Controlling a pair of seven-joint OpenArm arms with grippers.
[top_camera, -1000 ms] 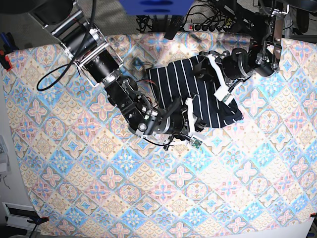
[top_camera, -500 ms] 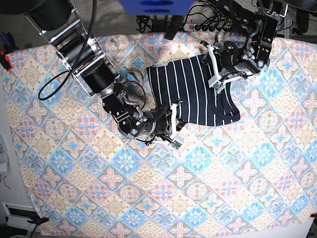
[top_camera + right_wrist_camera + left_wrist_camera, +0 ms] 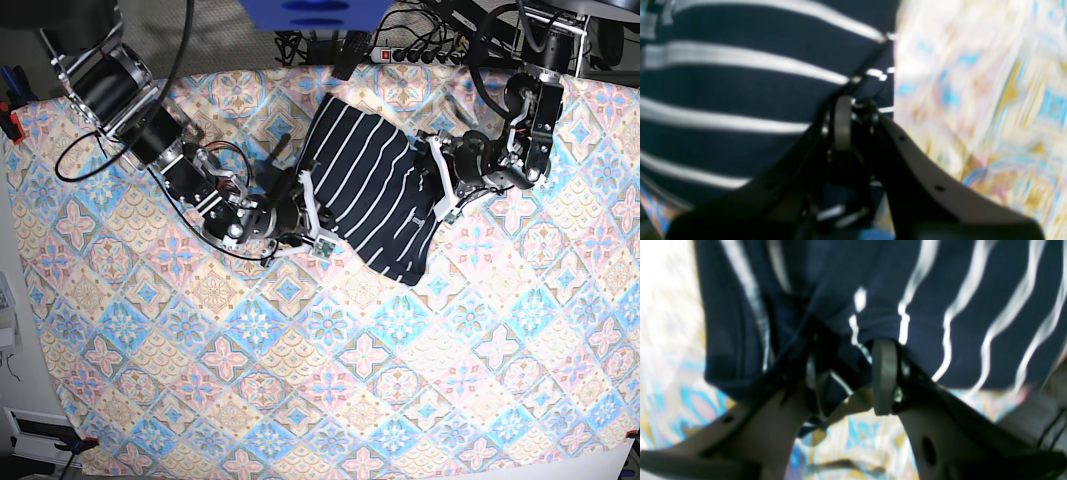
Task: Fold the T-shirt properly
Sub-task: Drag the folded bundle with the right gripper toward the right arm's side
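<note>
Pastel tiled cloth (image 3: pixel 300 400) under striped T-shirt (image 3: pixel 370 190), no legible writing.

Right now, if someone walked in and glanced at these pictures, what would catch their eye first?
First, the dark striped T-shirt, partly folded in the upper middle of the busy pastel tile-patterned cloth that covers the table. Next, the two black arms reaching in from both sides: the right end effector clamps the shirt's edge on the base view's left, and the left end effector is part open at the edge opposite.

The striped T-shirt (image 3: pixel 372 190) lies mostly on the patterned cloth (image 3: pixel 330 380), with only the right pincer closed on it.
</note>
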